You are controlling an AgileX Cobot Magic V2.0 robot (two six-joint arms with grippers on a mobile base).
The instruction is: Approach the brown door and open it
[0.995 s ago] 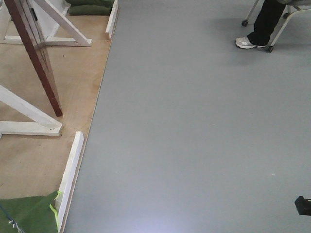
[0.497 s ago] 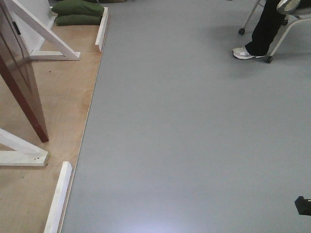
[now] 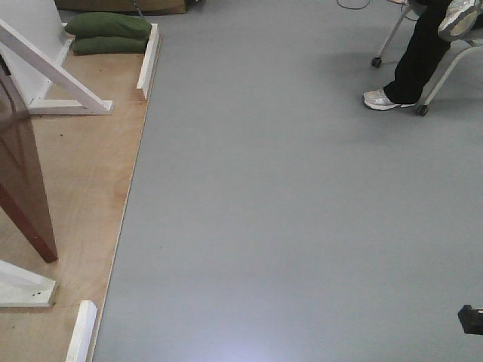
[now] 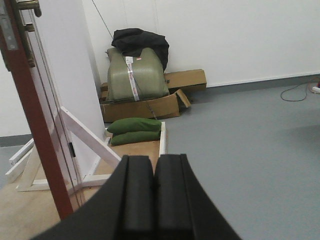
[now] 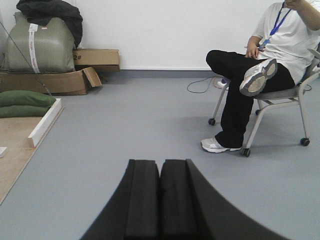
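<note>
Grey floor (image 3: 287,211) open ahead; brown door (image 3: 19,177), white braces (image 3: 56,69) left; seated person (image 3: 423,53) far right.

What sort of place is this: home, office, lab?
Probably an indoor test lab, not a home: the brown door stands on a plywood platform with white braces, green sandbags at its edge, a person seated nearby.

The brown door (image 3: 21,181) runs down the left edge of the front view, glossy and reddish-brown, cut off by the frame; its lower corner meets a plywood platform (image 3: 87,173) at the lower left; in the left wrist view it stands upright and edge-on at the far left; a brass handle (image 4: 27,5) sits at the top corner.
</note>
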